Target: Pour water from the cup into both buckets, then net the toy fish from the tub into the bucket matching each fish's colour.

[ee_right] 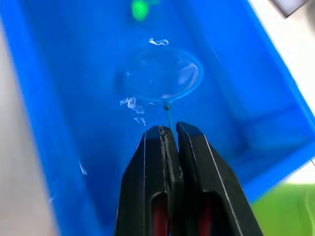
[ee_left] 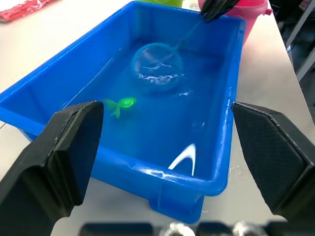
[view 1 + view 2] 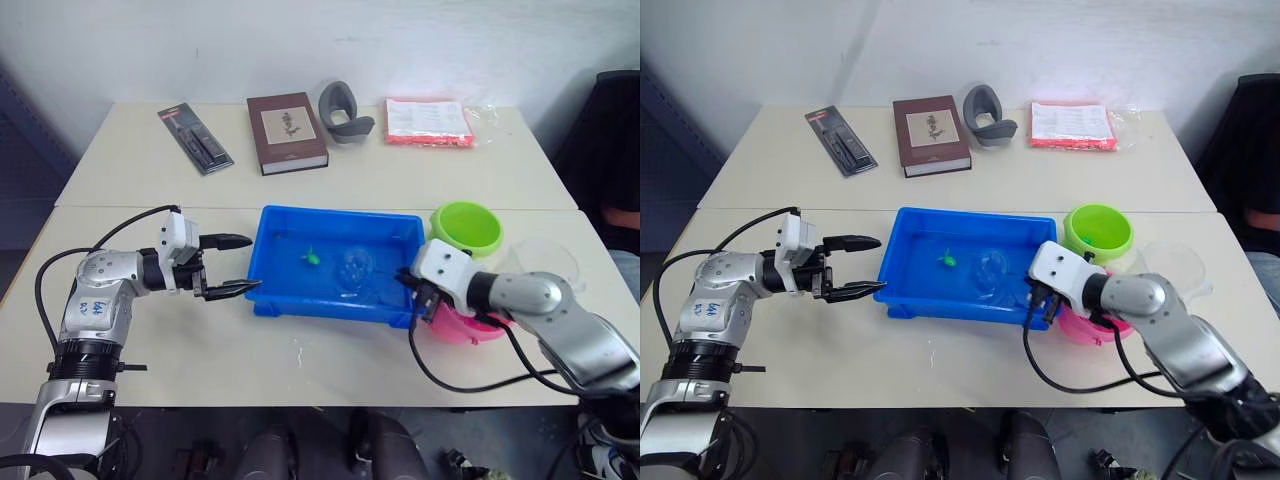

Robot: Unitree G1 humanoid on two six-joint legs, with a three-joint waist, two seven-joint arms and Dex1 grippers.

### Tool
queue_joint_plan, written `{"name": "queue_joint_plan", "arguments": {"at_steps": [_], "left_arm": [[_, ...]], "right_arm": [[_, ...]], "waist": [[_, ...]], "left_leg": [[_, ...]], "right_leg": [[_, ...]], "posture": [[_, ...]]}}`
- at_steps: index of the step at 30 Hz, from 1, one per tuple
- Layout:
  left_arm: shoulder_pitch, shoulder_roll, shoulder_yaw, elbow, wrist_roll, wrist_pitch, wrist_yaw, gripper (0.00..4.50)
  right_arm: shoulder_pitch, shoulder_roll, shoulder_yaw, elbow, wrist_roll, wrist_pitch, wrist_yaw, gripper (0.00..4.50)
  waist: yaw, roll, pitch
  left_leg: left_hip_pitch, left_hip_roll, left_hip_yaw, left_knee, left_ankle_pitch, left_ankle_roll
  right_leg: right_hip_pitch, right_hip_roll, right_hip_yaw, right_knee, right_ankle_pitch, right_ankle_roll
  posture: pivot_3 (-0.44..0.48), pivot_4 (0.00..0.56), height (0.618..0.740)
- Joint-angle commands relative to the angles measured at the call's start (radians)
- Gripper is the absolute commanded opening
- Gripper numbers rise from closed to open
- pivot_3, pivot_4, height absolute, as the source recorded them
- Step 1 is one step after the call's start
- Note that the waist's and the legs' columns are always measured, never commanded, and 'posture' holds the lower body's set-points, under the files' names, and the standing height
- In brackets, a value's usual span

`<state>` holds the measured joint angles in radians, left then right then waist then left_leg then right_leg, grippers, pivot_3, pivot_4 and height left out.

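- Head view: a pale surface carries a book at the back. The blue tub sits in the middle, one green fish in its water. The green bucket is beside the tub's far right corner, the pink bucket nearer, under my right arm, the clear cup just right of them.
- Left wrist view: my left gripper is spread wide, empty, at the tub's left end.
- Right wrist view: my right gripper pinches the thin handle of a small net, whose hoop dips in the water.
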<state>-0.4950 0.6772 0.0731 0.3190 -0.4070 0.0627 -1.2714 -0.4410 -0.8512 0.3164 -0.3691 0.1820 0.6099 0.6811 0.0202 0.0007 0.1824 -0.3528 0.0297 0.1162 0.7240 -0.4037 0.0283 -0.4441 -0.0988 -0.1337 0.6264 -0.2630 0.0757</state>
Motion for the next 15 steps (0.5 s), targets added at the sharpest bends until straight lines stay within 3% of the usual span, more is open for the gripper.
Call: {"name": "queue_joint_plan", "arguments": {"at_steps": [1, 7, 15], "left_arm": [[0.02, 0.022, 0.032, -0.061, -0.006, 0.01, 0.02, 4.47], [0.057, 0.047, 0.054, -0.088, 0.002, 0.028, 0.058, 4.47], [0.107, 0.098, 0.089, -0.109, -0.008, 0.037, 0.074, 4.47]], "right_arm": [[-0.102, 0.088, 0.072, 0.07, -0.059, 0.014, 0.028, 0.0], [-0.144, 0.245, 0.039, 0.129, -0.018, 0.045, 0.032, 0.0], [-0.082, 0.312, -0.055, 0.11, 0.012, -0.025, 0.025, 0.0]], "waist": [[-0.007, 0.0, 0.0], [-0.022, 0.0, 0.0], [-0.023, 0.0, 0.0]], "left_leg": [[0.0, 0.0, 0.0, 0.0, 0.0, 0.0], [0.0, 0.0, 0.0, 0.0, 0.0, 0.0], [0.0, 0.0, 0.0, -0.001, 0.0, 0.0]], "right_leg": [[0.0, 0.0, 0.0, 0.0, 0.0, 0.0], [0.0, 0.0, 0.0, 0.0, 0.0, 0.0], [0.0, 0.0, 0.0, 0.0, 0.0, 0.0]], "posture": [[0.0, 0.15, 0.74], [0.0, 0.15, 0.74], [0.0, 0.15, 0.74]]}}
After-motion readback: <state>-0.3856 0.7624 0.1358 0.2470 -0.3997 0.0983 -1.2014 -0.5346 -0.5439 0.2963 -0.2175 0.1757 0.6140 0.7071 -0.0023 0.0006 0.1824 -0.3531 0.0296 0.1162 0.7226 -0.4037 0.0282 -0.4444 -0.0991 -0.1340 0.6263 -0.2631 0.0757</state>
